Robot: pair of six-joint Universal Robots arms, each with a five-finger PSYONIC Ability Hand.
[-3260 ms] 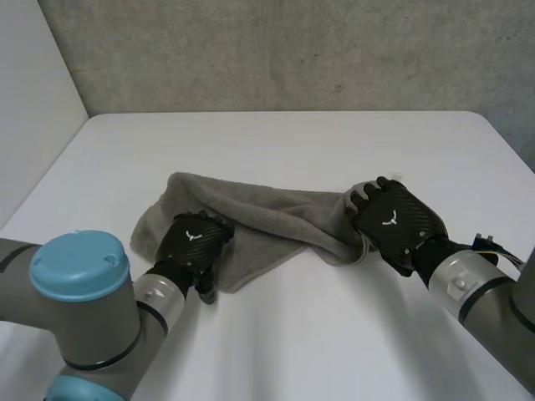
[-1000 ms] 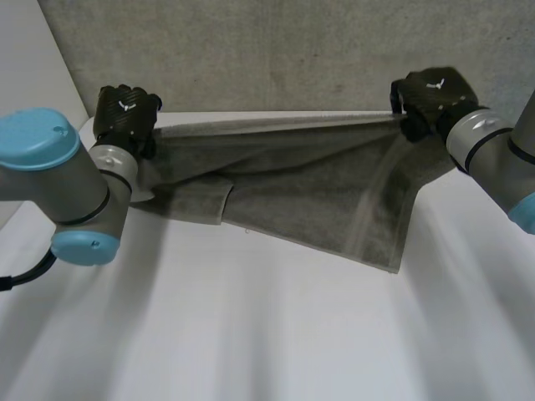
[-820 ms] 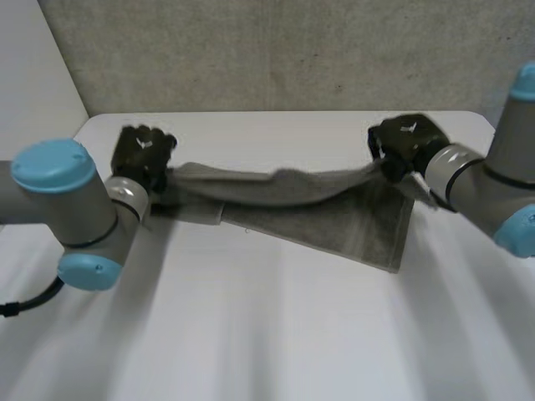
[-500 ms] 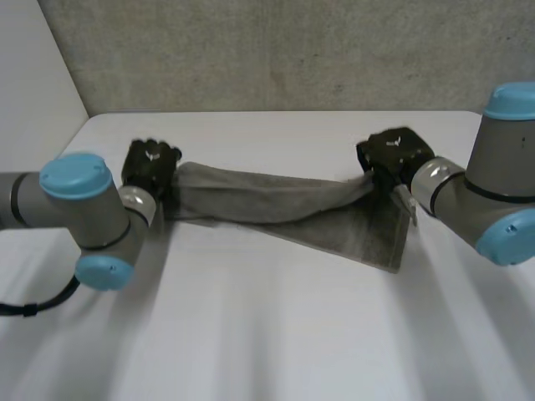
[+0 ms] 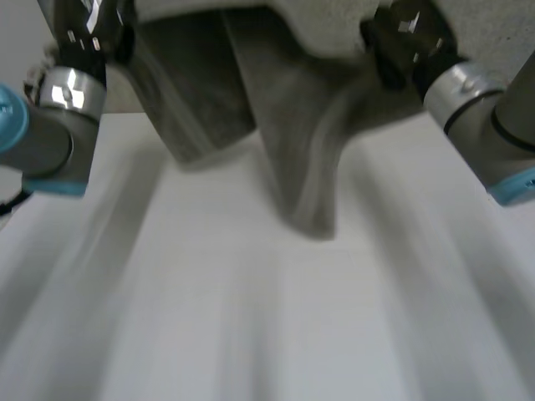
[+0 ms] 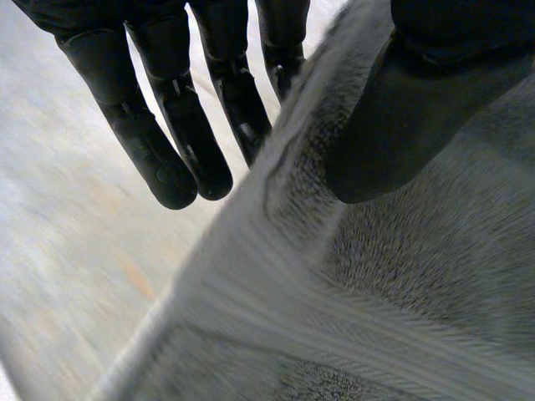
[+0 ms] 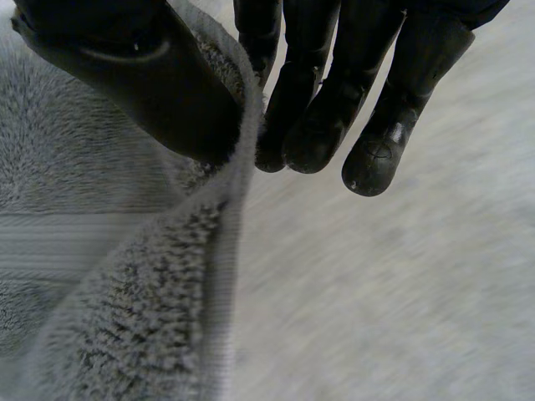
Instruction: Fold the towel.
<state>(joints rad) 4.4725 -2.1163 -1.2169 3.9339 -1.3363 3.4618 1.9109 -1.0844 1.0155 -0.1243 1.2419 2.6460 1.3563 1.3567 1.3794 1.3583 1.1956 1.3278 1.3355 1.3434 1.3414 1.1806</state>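
- towel: mid grey, fuzzy pile. A paler, flat-woven band crosses it, finely ribbed. The hem is the same paler grey.
- left hand, right hand: black, with a small white logo on the back. The fingers are plain black with a dull sheen and no markings.
- arms: grey joints, silver wrist rings, light-blue caps.
- surface: white, plain.
- wall: grey, faintly speckled.

Towel: grey terry cloth with a flat woven band near the hem. Raised off the desk, it hangs from its upper edge in loose vertical folds. One lower corner droops lowest, near the desk.
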